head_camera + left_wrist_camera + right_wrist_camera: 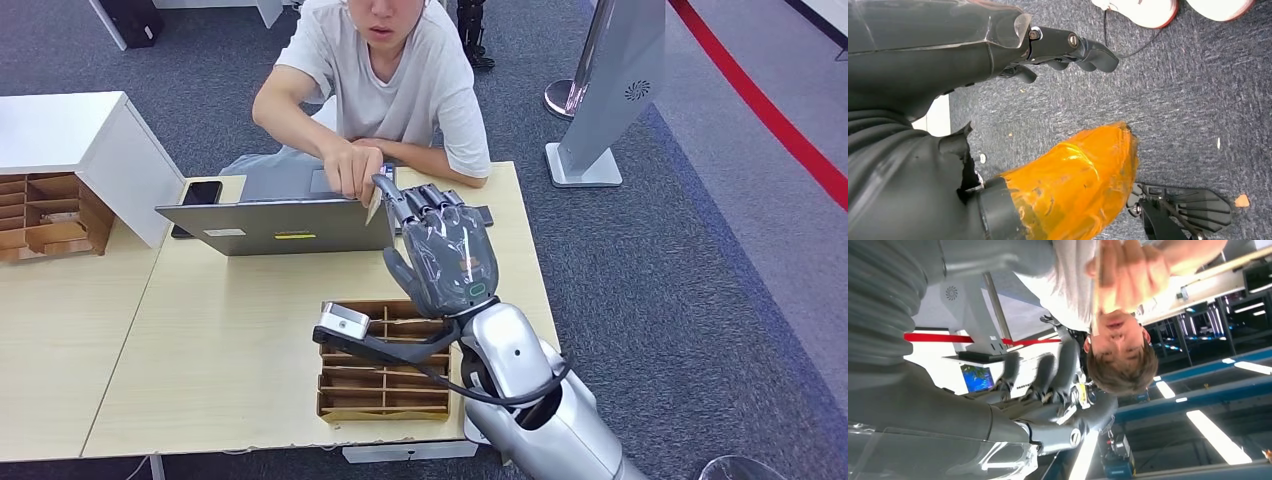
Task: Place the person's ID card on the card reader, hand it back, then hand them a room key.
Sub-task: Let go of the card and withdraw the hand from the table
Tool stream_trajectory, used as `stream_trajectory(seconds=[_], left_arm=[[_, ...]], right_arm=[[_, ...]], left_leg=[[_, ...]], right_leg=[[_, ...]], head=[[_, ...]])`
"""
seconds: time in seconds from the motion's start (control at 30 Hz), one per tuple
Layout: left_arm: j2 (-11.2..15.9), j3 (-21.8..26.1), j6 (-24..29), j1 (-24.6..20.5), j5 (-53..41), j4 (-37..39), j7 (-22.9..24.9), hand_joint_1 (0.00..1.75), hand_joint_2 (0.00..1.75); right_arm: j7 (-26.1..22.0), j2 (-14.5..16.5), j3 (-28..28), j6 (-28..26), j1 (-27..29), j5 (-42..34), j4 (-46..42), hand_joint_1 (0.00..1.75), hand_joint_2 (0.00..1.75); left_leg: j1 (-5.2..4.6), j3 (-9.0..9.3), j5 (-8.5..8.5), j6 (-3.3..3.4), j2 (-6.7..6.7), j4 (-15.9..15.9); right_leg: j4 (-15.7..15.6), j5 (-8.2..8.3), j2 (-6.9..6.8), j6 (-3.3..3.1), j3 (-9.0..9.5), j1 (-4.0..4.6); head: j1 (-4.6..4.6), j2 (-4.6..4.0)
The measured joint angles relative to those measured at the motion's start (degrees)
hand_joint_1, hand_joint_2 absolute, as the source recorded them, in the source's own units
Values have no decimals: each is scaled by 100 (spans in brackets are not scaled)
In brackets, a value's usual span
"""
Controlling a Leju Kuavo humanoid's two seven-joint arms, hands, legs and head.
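My right hand is raised over the far side of the table, fingers spread and stretched toward the person. The person's hand holds a pale card right beside my fingertips; my thumb stays well apart from it. The right wrist view shows the card edge-on in the person's hand, beyond my fingers. A dark flat device lies on the table, mostly hidden behind my hand. My left hand hangs over the carpet holding nothing, its fingers loosely extended.
A grey laptop stands between the person and me, with a black phone beside it. A wooden compartment tray sits near the table's front edge under my wrist. A white box and wooden organiser stand at left.
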Motion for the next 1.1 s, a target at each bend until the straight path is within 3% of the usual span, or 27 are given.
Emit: stream_trajectory(seconds=[0.57, 0.93, 1.1], left_arm=[[-15, 0, -11, 5, 7, -1, -10, 0, 0], [-49, 16, 24, 88, 121, -2, -36, 0, 0], [-86, 52, 33, 114, 145, -2, -45, 0, 0]], right_arm=[[-86, -2, -2, -160, 135, -46, -210, 0, 175], [-850, -124, 9, -963, 707, -828, -1250, 0, 175], [-1157, -307, 54, -1062, 971, -1416, -1790, 0, 175]], left_leg=[[0, 0, 0, 0, 0, 0], [0, -2, -2, 1, 0, 0], [-1, -1, -2, 1, 1, 0]], right_leg=[[0, 0, 0, 0, 0, 0], [-1, -2, 0, 0, -3, 0], [-2, -2, 0, 0, -2, 0]], head=[[0, 0], [-1, 0], [-1, 0]])
